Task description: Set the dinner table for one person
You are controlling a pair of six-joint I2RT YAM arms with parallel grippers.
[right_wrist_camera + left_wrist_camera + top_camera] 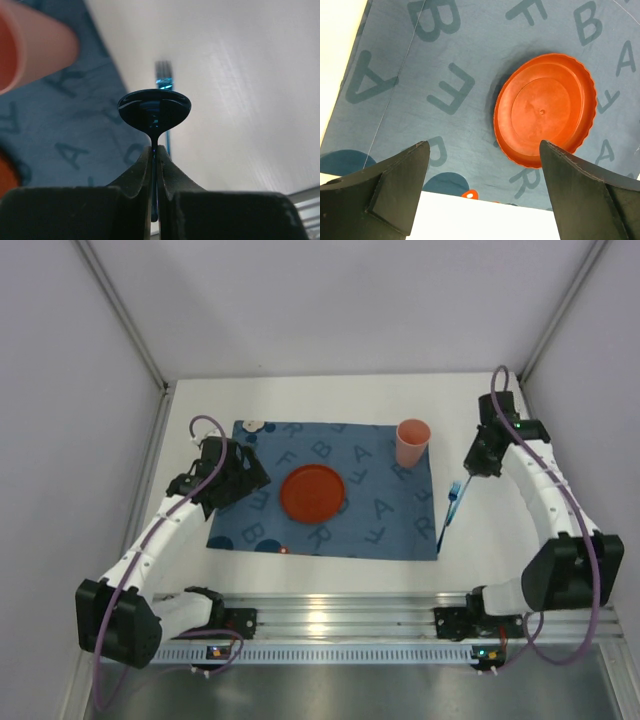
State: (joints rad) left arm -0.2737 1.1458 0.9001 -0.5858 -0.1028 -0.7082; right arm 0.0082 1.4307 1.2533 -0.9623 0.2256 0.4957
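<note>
On the white dinner table (330, 575) lies a blue letter-printed mat (300, 530). An orange plate (312, 492) sits at the mat's middle and shows in the left wrist view (545, 107). A pink cup (412, 443) stands at the mat's far right corner, also in the right wrist view (30, 47). A blue fork (449, 508) lies along the mat's right edge, also in the right wrist view (165, 85). My right gripper (155, 150) is shut on a dark blue spoon (154, 109), held above the table right of the cup. My left gripper (482, 150) is open and empty over the mat's left part.
A ribbed silver rail (340, 625) runs along the near edge of the table. Grey walls with metal posts close in the sides and the back. The right arm (545, 490) curves along the table's right side.
</note>
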